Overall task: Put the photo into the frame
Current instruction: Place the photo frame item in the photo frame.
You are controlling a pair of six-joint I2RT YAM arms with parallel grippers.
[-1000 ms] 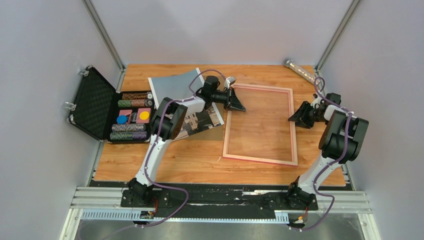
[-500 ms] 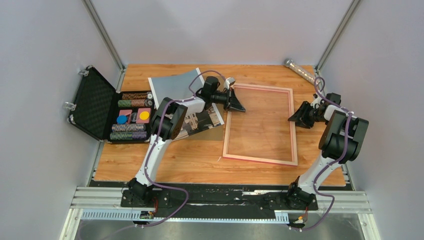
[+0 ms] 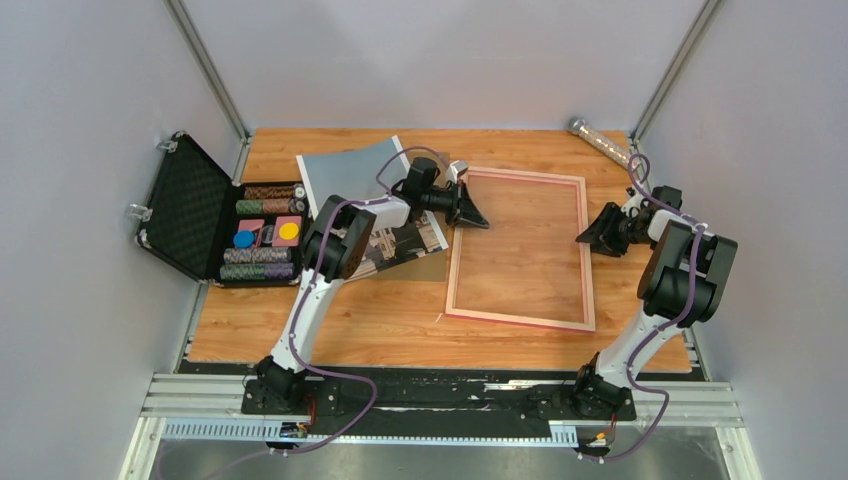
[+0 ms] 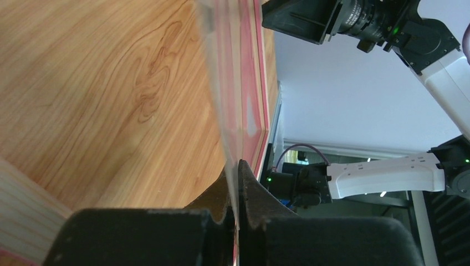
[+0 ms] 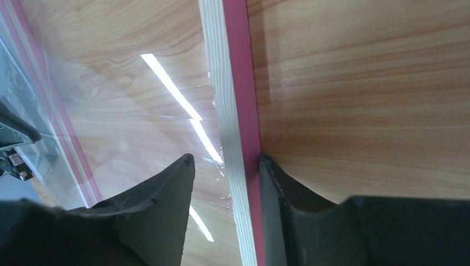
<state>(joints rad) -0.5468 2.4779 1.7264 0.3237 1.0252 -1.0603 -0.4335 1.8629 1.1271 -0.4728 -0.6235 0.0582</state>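
Observation:
The pink frame lies flat on the wooden table, right of centre. The photo, grey-blue sky over buildings, lies left of it, partly under my left arm. My left gripper is at the frame's far left corner. It is shut on the edge of a thin clear pane, which stands beside the frame's pink rail. My right gripper is open, one finger on each side of the frame's right rail. Its right fingertip touches the pink outer edge.
An open black case with poker chips stands at the left table edge. A glittery tube lies at the back right corner. Grey walls close in the table on three sides.
My left gripper has barely moved with the clear pane. The right arm and the frame have not moved.

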